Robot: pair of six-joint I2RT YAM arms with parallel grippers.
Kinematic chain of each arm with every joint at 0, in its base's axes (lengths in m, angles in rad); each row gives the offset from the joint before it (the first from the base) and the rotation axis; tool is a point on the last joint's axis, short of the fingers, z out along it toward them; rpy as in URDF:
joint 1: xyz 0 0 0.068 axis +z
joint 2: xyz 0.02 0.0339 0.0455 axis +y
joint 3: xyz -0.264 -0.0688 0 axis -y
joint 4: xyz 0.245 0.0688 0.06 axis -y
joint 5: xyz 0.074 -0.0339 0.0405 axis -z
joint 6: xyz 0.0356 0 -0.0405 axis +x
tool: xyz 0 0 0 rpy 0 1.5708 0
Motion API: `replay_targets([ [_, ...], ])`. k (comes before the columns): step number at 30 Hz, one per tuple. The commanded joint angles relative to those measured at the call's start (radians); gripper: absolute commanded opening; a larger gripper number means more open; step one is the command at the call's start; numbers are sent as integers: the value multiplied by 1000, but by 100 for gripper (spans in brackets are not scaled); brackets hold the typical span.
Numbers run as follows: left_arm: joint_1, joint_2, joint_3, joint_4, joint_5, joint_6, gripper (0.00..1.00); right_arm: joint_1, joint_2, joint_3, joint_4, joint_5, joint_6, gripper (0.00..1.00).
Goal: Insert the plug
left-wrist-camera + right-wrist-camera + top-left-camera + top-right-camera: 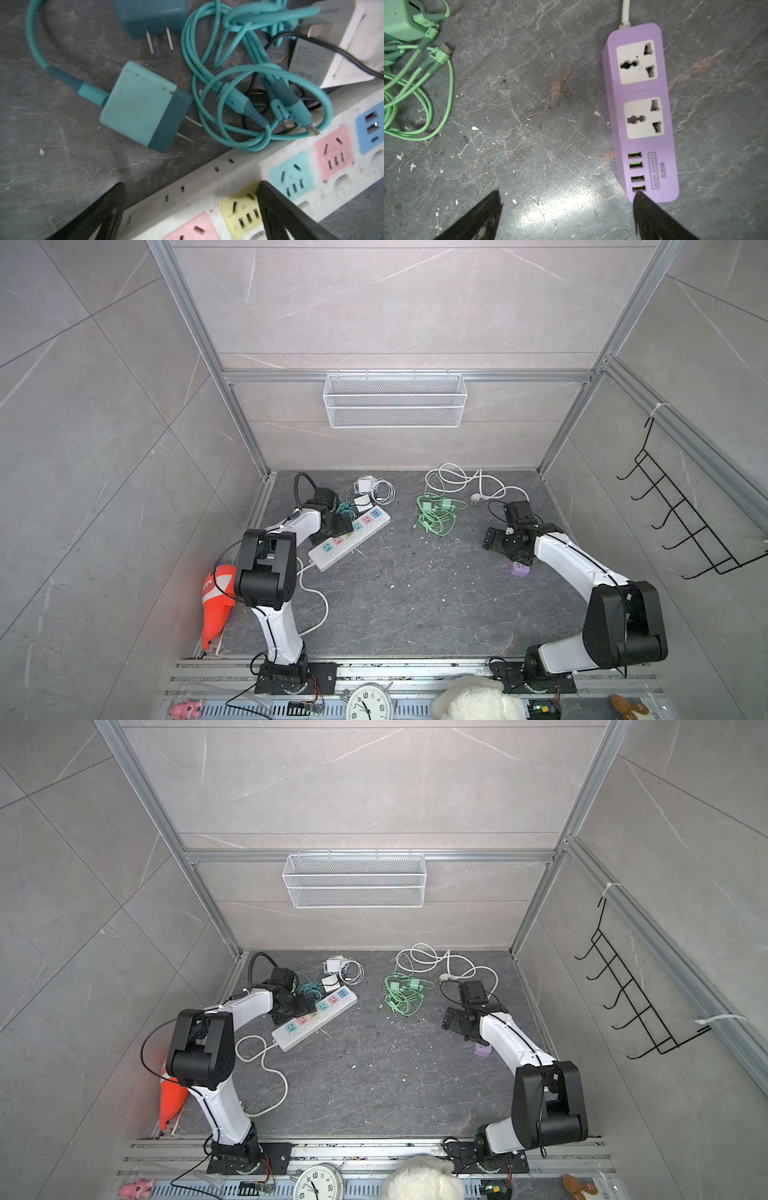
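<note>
A light teal charger plug (143,106) lies flat on the dark table with its two prongs toward the white power strip (197,182), beside a tangle of teal cable (257,83). A darker teal plug (151,16) lies beyond it. My left gripper (191,187) hangs open over the strip's far edge, above the yellow and pink sockets, holding nothing. In both top views it (334,526) is at the strip (328,560). My right gripper (566,193) stands open over bare table, one fingertip (639,199) at the end of a purple power strip (641,112).
A green charger (444,504) with green cables (434,522) lies mid-table. Two white chargers (365,485) sit behind the white strip. The purple strip's white cord and plug (475,498) coil at the back. A wire basket (395,400) and a black hook rack (685,522) hang on the walls.
</note>
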Motion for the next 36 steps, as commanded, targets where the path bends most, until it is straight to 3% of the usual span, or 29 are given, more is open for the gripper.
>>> replay_targets([
  [1,-3,43,38,-19,42,33,100,0,-20,-22,14,-30,-20,99],
  [7,-60,114,106,-57,143,101,98,1,-26,-36,15,-31,-26,99],
  [19,-319,108,79,-77,213,161,96,0,-57,-48,0,-45,-47,99],
  [26,-387,125,91,-93,292,250,93,1,-48,-63,3,-74,-45,99],
  [31,-414,111,83,-93,411,307,88,0,-47,-67,3,-88,-38,99],
  [36,-498,141,132,-141,464,358,88,0,-51,-80,38,-173,-5,99],
])
